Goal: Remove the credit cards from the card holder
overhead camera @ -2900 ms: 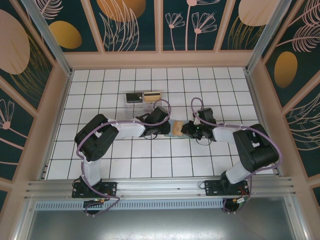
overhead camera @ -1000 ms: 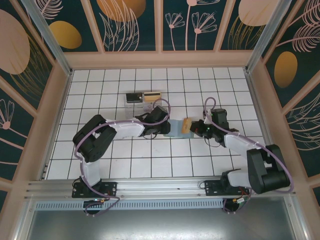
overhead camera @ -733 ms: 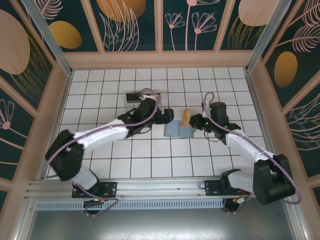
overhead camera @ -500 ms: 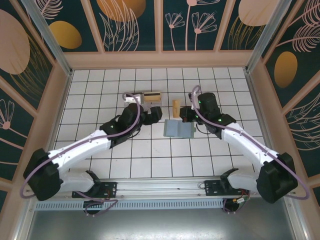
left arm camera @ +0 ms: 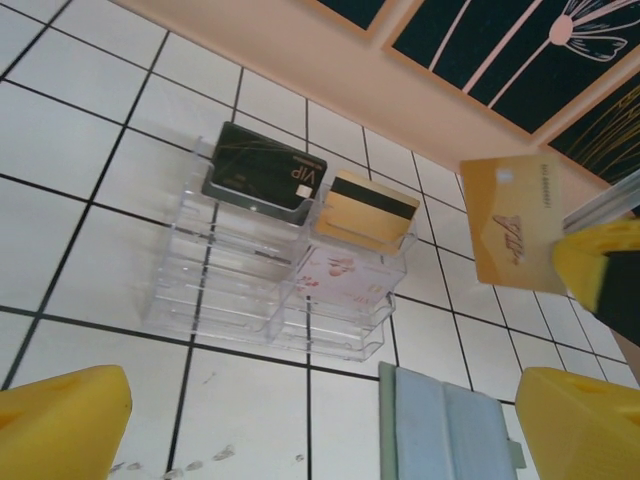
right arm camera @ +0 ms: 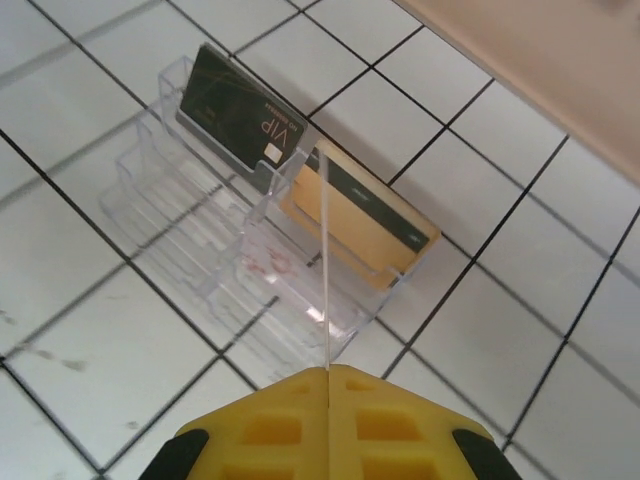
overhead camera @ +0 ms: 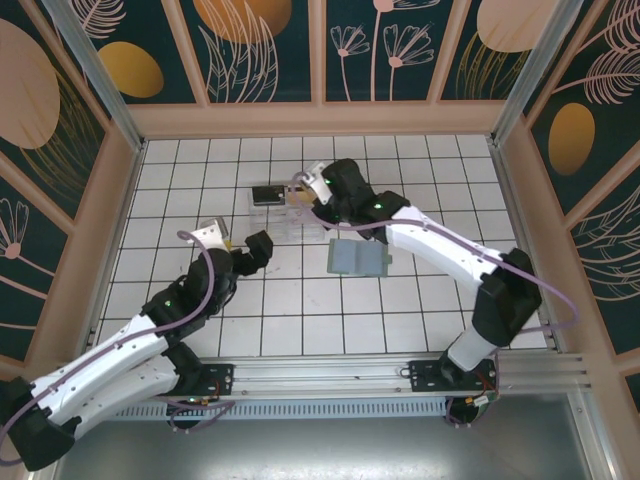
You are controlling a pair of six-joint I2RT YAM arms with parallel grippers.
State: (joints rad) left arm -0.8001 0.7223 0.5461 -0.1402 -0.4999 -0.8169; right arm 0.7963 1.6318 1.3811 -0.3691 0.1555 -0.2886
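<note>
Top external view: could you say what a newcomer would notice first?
The right gripper, shut on a tan-gold credit card, hangs above the clear plastic box at the far middle, where a black card and a gold card stand. The grey-green card holder lies open on the tiles just nearer, and the left gripper, open, hovers at left.

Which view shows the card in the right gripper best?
Left wrist: the card faces the camera, print visible. Right wrist sees it edge-on, a thin line in the right gripper. Top view: too small to tell.
</note>
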